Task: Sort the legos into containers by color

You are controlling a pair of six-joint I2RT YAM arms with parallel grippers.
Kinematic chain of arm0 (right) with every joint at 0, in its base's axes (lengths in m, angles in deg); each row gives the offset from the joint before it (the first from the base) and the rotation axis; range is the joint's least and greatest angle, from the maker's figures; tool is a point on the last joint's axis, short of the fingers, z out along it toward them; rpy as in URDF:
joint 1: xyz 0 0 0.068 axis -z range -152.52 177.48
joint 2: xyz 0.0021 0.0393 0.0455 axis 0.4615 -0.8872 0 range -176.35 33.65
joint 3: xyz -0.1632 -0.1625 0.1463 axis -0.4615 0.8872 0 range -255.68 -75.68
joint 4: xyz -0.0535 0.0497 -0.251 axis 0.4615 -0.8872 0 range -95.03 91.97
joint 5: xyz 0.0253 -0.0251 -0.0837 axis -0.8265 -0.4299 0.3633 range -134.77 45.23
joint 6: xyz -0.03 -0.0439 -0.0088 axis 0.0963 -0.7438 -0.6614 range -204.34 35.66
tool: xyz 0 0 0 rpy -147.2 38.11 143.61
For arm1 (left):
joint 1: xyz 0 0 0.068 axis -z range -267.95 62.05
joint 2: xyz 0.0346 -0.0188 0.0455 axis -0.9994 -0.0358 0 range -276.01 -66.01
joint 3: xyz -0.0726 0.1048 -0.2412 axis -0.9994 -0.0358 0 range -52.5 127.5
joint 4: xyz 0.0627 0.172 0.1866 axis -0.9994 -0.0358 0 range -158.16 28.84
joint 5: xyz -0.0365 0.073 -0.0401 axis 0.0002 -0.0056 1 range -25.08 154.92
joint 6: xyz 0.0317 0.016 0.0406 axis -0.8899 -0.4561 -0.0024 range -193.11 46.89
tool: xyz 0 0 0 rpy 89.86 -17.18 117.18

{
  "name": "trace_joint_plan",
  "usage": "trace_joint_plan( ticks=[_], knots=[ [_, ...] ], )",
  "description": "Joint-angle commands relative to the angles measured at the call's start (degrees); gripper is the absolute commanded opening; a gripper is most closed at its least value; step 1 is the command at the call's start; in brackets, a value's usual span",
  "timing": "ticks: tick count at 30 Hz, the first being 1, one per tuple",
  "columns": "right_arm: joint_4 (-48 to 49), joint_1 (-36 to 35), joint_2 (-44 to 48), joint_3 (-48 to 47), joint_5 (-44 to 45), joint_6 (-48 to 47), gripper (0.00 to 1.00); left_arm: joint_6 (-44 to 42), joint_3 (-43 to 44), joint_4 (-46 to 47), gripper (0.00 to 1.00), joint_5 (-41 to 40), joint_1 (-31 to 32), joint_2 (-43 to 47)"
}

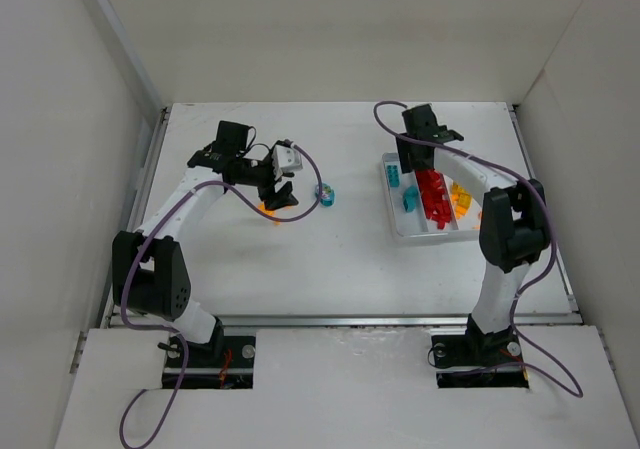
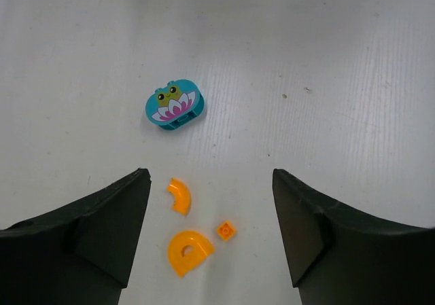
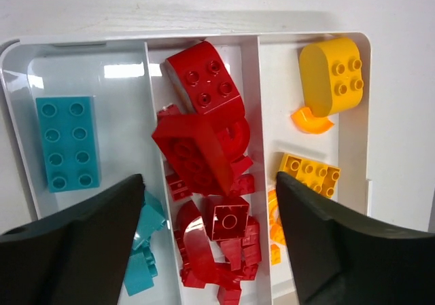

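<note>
My left gripper [image 2: 211, 181] is open and hovers well above three loose orange legos on the table: a curved piece [image 2: 180, 196], a half-round piece [image 2: 189, 252] and a tiny square [image 2: 226, 231]. None of them is gripped. A teal oval lego [image 2: 175, 104] printed with a frog and flower lies just beyond them. In the top view this gripper [image 1: 278, 197] is at centre left, the teal oval [image 1: 325, 195] to its right. My right gripper [image 3: 209, 179] is open and empty above the white tray [image 3: 81, 41]. Its containers hold teal legos [image 3: 66, 142] on the left, red legos [image 3: 200, 138] in the middle, yellow and orange legos [image 3: 329, 74] on the right.
The tray [image 1: 430, 235] sits at the right of the table under my right gripper [image 1: 408, 161]. White walls enclose the table on the left, back and right. Purple cables trail from both arms.
</note>
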Motion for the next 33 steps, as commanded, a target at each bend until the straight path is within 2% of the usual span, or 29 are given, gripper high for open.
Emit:
trace_joint_plan(
  ticks=[1,3,7,8,9,11,12,13,14,17,22,25,29,31,33],
  knots=[
    [-0.1,0.1,3.9,-3.5,-1.9,-0.4,0.85,0.7,-0.6,1.0,0.71,0.4,0.1,2.6],
    [0.6,-0.5,6.0,-4.1,-3.1,-2.2,0.85,0.7,-0.6,1.0,0.8,0.4,0.1,2.6],
    [5.3,-6.0,8.2,-3.0,-8.5,-8.0,0.87,5.6,-1.7,5.3,1.0,-2.7,0.1,3.7],
    [6.7,-8.3,8.2,-3.0,-14.3,-9.1,0.89,8.1,-3.6,7.3,1.0,-4.4,0.1,4.4],
    [6.7,-9.4,6.5,-3.9,-18.2,-10.2,0.89,15.7,-4.7,13.4,1.0,-6.7,0.1,4.4],
    [5.5,-11.1,3.1,-6.7,-28.0,-11.0,0.95,24.4,-8.2,20.2,1.0,-18.6,0.1,5.9],
    [3.7,-12.3,1.0,-10.5,-30.6,-11.0,0.95,28.0,-9.4,22.9,1.0,-23.5,0.1,6.7],
    [2.7,-12.8,-3.2,-12.5,-32.4,-11.0,1.0,32.8,-10.6,26.9,1.0,-28.4,0.1,6.7],
    [2.1,-13.5,-5.2,-14.5,-33.4,-10.1,1.0,34.1,-11.7,28.4,1.0,-38.0,0.1,7.5],
    [0.6,-15.8,-11.9,-21.0,-35.0,-10.1,1.0,35.1,-16.9,31.9,1.0,-50.8,-0.4,9.6],
    [-3.6,-18.7,-19.8,-28.5,-35.0,-10.1,1.0,33.9,-23.7,33.9,1.0,-55.7,-1.7,12.1],
    [-3.6,-19.3,-21.2,-28.4,-35.0,-9.5,1.0,33.9,-26.3,34.9,1.0,-55.7,-2.3,13.5],
    [-2.3,-20.3,-21.2,-24.3,-35.0,-8.9,0.93,33.9,-28.3,36.2,1.0,-55.7,-2.3,14.1],
    [-2.3,-20.3,-20.6,-21.7,-35.0,-8.4,0.81,33.9,-28.9,36.2,1.0,-55.7,-2.3,14.1],
    [-2.3,-20.3,-20.6,-21.1,-35.5,-7.9,0.6,33.9,-28.9,36.2,1.0,-55.7,-2.3,14.1]
  ],
)
